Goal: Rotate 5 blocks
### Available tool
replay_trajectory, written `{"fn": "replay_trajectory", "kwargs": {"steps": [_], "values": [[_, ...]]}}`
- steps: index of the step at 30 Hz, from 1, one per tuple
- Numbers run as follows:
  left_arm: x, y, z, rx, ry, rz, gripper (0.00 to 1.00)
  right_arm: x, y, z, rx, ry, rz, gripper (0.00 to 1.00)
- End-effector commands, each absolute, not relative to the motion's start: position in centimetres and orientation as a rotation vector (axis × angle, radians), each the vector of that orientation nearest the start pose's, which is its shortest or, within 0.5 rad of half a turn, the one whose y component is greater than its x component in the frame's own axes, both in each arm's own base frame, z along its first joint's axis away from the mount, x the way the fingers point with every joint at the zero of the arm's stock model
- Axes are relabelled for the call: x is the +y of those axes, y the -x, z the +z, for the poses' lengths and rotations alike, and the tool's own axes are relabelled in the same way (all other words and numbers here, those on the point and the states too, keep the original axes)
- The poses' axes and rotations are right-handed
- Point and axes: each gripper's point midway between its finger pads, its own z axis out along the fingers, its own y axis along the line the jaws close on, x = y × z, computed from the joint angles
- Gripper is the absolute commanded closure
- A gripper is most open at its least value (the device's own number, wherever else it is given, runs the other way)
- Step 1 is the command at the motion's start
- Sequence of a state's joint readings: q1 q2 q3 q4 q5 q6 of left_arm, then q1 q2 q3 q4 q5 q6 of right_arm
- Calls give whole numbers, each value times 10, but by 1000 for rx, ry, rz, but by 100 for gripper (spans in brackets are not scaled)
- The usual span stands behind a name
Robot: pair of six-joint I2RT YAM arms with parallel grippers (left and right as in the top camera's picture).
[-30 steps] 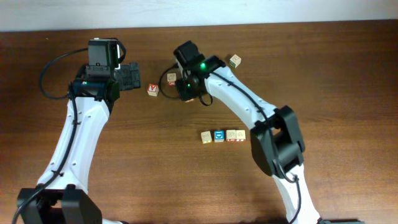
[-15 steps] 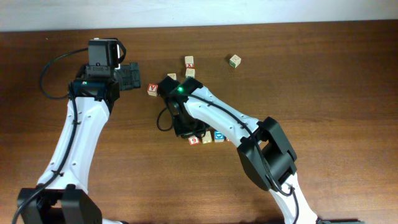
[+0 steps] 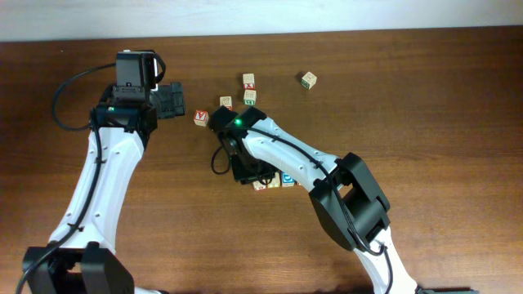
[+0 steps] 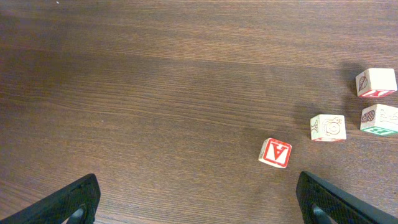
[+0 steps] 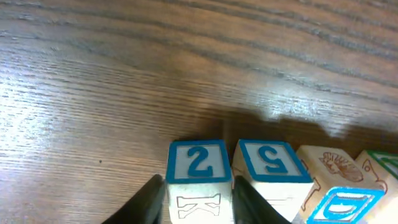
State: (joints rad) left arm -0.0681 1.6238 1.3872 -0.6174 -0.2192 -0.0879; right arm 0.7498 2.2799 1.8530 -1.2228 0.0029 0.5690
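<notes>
In the right wrist view a pale block with a blue "2" on top and a "K" on its near side stands on the table. It is at the left end of a row, beside a "5" block, a picture block and a blue-faced block. My right gripper straddles the "2" block, its jaws close to both sides and slightly parted. Overhead, the right gripper covers the row's left end. My left gripper hangs wide open, holding nothing.
Loose blocks lie at the back: one above another, one to their left, one far right. A cube with a red-framed white face and red letter sits near the left gripper.
The right gripper came forward from the back cluster to the row with a block and set it at the row's left end. Its jaws have widened a little. The left arm is still.
</notes>
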Motion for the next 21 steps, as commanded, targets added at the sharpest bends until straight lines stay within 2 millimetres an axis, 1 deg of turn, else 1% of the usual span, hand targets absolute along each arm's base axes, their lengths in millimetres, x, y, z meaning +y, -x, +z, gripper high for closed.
{"fn": "replay_trajectory", "kwargs": {"steps": [1, 3, 4, 5, 7, 9, 10, 11, 13, 14, 15, 18, 21], "values": [[10, -451, 202, 2385, 146, 204, 1, 290, -306, 27, 3174, 322, -63, 58], [10, -451, 202, 2385, 146, 204, 1, 292, -308, 28, 3165, 327, -52, 56], [10, -451, 202, 2385, 146, 204, 1, 294, -311, 32, 3149, 345, -40, 56], [10, -451, 202, 2385, 146, 204, 1, 299, -317, 42, 3123, 384, -15, 56], [10, -451, 202, 2385, 146, 204, 1, 306, -323, 56, 3086, 422, 21, 56], [10, -451, 202, 2385, 146, 204, 1, 311, -328, 72, 3049, 437, 59, 56], [10, -451, 202, 2385, 146, 204, 1, 312, -327, 75, 3047, 440, 70, 58], [10, -451, 202, 2385, 146, 204, 1, 315, -325, 74, 3050, 465, 84, 62], [10, -451, 202, 2385, 146, 204, 1, 321, -317, 67, 3060, 497, 95, 67], [10, -451, 202, 2385, 146, 204, 1, 324, -313, 62, 3059, 515, 92, 75], [10, -451, 202, 2385, 146, 204, 1, 327, -310, 59, 3058, 529, 92, 77], [10, -451, 202, 2385, 146, 204, 1, 333, -302, 49, 3050, 563, 95, 78], [10, -451, 202, 2385, 146, 204, 1, 334, -296, 40, 3055, 581, 87, 78]]}}
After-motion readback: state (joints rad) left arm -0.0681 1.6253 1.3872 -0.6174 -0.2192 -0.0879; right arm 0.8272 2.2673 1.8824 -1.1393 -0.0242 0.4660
